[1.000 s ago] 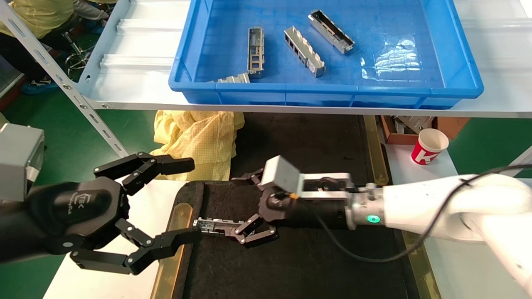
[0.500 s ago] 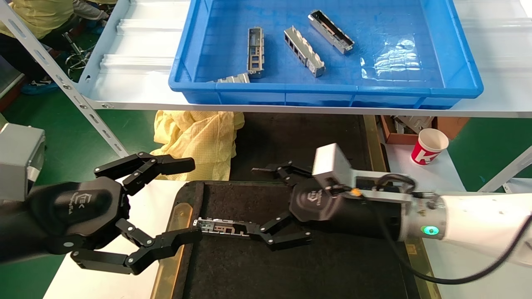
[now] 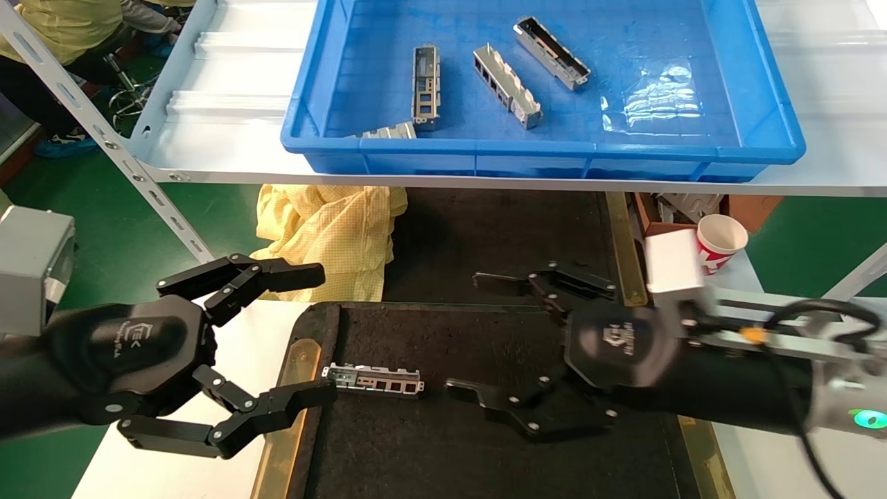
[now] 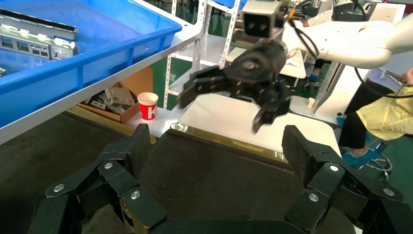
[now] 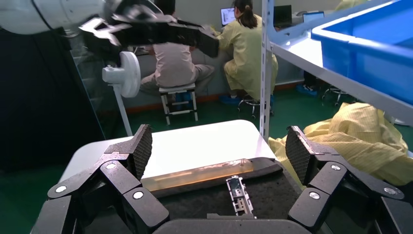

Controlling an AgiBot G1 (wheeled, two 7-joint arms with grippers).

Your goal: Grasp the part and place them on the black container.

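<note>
Part (image 3: 373,380) lies flat on black container (image 3: 485,443), near its left edge, nothing touching it. R gripper (image 3: 509,346) just beside, fingers spread wide, empty. L gripper (image 3: 291,333) hangs at the tray's left rim, also splayed, holding nothing. To do this well: pull R arm clear w/o clipping the part, then up to blue crate (image 3: 388,149) on the shelf, where four more housings (image 3: 426,86) lie loose, one half hidden by the front wall.

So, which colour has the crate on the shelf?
Bright blue; the crate shows best in the head view.
</note>
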